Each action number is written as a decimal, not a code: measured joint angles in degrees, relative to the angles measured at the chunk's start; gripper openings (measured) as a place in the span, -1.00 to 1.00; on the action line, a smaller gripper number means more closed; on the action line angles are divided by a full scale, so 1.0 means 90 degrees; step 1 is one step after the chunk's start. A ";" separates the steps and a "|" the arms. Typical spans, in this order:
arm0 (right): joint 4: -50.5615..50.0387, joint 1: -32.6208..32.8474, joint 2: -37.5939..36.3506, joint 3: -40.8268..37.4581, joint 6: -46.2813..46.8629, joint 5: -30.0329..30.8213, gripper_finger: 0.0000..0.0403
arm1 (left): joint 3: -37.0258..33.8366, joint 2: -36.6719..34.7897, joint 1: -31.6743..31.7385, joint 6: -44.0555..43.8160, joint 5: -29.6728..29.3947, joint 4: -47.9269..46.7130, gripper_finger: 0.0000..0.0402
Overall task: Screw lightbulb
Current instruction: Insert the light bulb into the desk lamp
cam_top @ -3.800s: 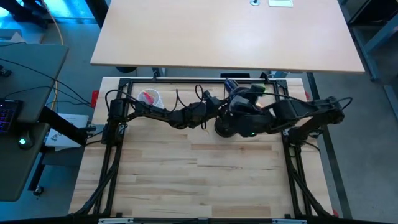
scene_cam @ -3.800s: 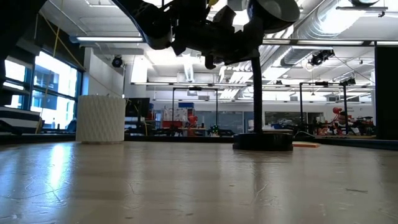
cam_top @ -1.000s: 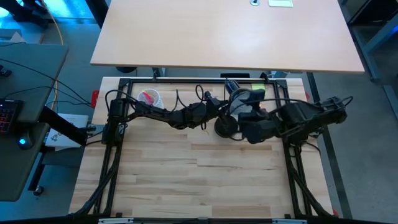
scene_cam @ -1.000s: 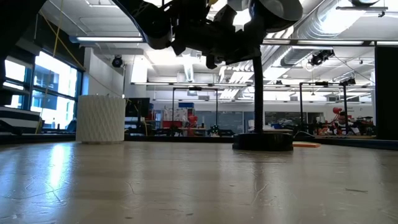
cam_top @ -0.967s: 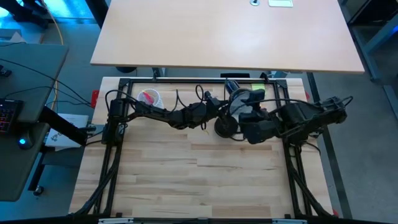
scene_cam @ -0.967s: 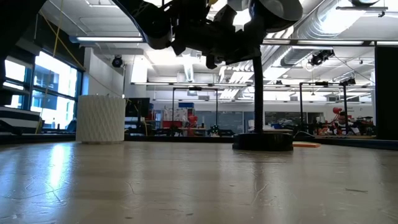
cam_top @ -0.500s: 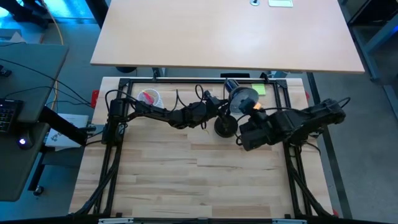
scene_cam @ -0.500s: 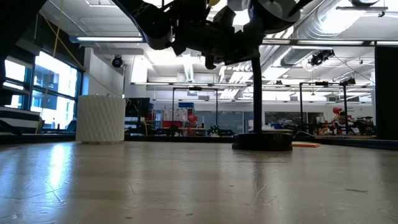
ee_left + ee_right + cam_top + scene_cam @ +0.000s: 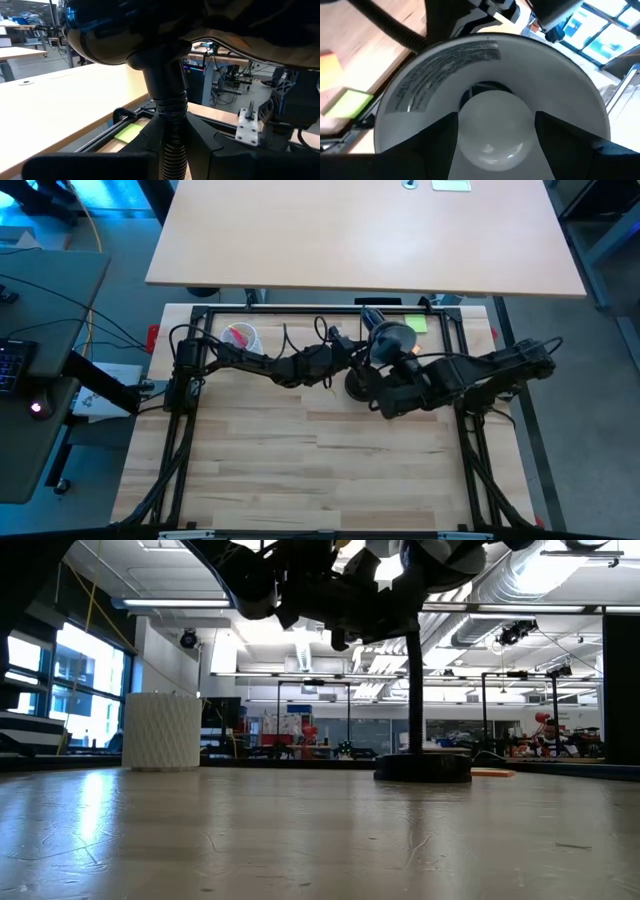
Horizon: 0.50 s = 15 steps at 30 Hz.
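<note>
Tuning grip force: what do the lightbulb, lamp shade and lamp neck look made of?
Lightbulb: frosted white, matte with a soft sheen; glass or plastic, can't tell. Lamp shade: white inside with printed grey text, glossy black outside; probably painted metal or plastic. Lamp neck: black ribbed flexible tube, likely metal gooseneck.

Likely a robotics lab, workbenches [image 9: 330,752], exposed ceiling ducts [image 9: 520,580]

Bright overhead room light, backlit dark silhouettes.
</note>
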 joint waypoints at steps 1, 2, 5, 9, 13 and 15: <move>0.0013 -0.0035 0.0000 0.0000 0.0095 -0.0005 0.29 | 0.0000 0.0000 0.0000 -0.0001 -0.0003 0.0001 -0.78; 0.0007 -0.0075 0.0000 0.0000 0.0240 -0.0008 0.29 | 0.0000 0.0000 0.0000 -0.0002 -0.0009 0.0001 -0.78; 0.0008 -0.0227 0.0000 0.0000 0.0837 -0.0011 0.29 | 0.0000 0.0000 0.0004 -0.0023 -0.0056 -0.0001 -0.78; 0.0008 -0.0346 0.0000 0.0000 0.2425 0.0152 0.29 | 0.0000 0.0000 0.0011 -0.0024 -0.0076 -0.0001 -0.78; 0.0207 -0.0464 0.0000 0.0000 0.4297 0.0141 0.29 | 0.0000 0.0000 0.0012 -0.0062 -0.0074 -0.0002 -0.78; 0.0497 -0.0548 -0.0002 0.0000 0.5547 0.0134 0.29 | 0.0000 0.0000 0.0019 -0.0112 -0.0069 -0.0003 -0.78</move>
